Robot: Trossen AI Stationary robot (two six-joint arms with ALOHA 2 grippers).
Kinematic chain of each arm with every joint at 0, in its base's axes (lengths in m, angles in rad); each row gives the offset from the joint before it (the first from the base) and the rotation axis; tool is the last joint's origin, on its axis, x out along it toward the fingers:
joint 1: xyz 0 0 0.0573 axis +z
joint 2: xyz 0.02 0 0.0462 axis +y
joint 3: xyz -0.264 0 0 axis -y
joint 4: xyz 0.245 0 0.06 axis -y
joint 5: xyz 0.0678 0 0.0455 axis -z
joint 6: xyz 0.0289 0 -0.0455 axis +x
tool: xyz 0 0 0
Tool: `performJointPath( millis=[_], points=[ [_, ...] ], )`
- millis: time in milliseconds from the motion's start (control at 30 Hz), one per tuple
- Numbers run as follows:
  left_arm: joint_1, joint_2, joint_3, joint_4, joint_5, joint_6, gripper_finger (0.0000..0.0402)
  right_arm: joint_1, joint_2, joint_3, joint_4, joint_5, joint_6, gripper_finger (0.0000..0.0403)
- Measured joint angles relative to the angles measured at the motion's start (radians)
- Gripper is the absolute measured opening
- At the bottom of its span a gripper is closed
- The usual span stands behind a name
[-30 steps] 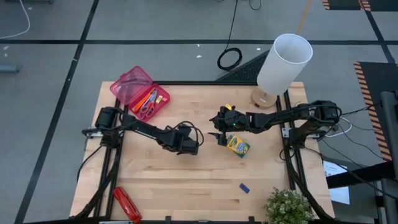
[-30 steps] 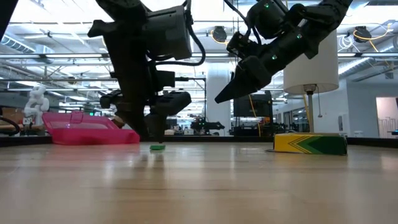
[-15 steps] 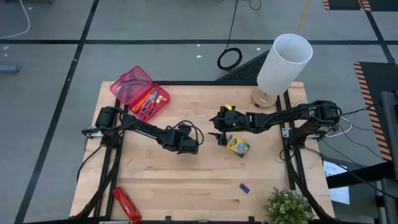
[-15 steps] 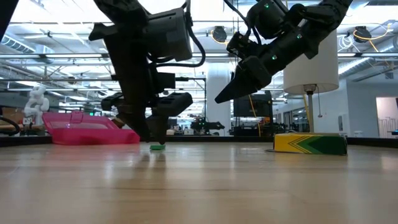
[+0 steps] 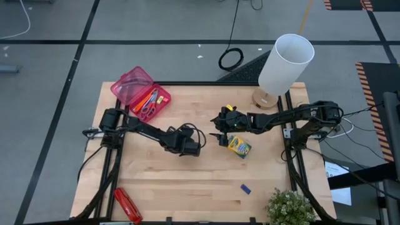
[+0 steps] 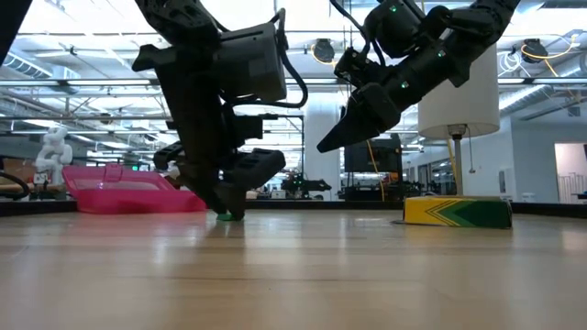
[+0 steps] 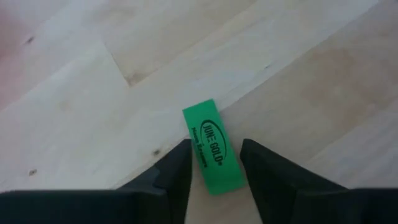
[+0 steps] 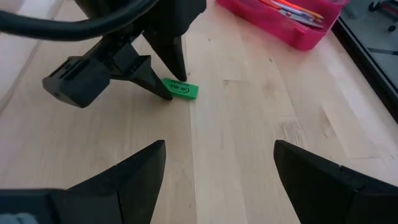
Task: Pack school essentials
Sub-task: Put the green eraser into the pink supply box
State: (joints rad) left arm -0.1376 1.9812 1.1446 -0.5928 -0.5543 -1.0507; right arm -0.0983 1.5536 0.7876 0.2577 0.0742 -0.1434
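Left gripper [image 7: 214,163] is lowered onto the wooden table [image 5: 187,181], fingers narrowly straddling one small green rectangular eraser [image 7: 212,147]; right gripper [image 8: 217,163] is held wide open, raised nearby.

Text appeared on two objects. The green eraser [image 7: 213,147], lying flat on the wooden table [image 7: 93,112] between the two dark fingers [image 7: 177,171] of the left gripper [image 7: 214,168], carried dark printing along its length. The larger line read "JUNE GOLD", followed by a small mark resembling a trademark sign; a second, smaller line ran beside it but was too fine to read. In the right wrist view the same eraser [image 8: 180,89] showed a dark printed patch that could not be made out. The crayon box's side showed only a green chevron pattern on yellow, but its top face carried lettering.
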Motion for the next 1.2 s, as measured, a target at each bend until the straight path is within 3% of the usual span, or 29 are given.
performJointPath(
  millis=[167,300,767,1200],
  points=[
    [-0.001,-0.001,0.000,-0.001,-0.002,0.024,0.0092,0.000,0.000,0.000,0.000,0.001,-0.005,0.0290],
    [-0.001,-0.001,0.000,-0.002,-0.002,0.048,0.0069,0.000,0.000,0.000,0.000,0.001,-0.005,0.0290],
    [0.006,-0.033,0.007,-0.015,-0.005,0.155,0.0076,0.000,0.000,0.000,0.000,0.003,-0.016,0.0290],
    [0.050,-0.238,0.008,-0.115,0.013,0.280,0.0076,0.000,0.000,0.000,-0.018,0.003,-0.019,0.0290]
  ],
)
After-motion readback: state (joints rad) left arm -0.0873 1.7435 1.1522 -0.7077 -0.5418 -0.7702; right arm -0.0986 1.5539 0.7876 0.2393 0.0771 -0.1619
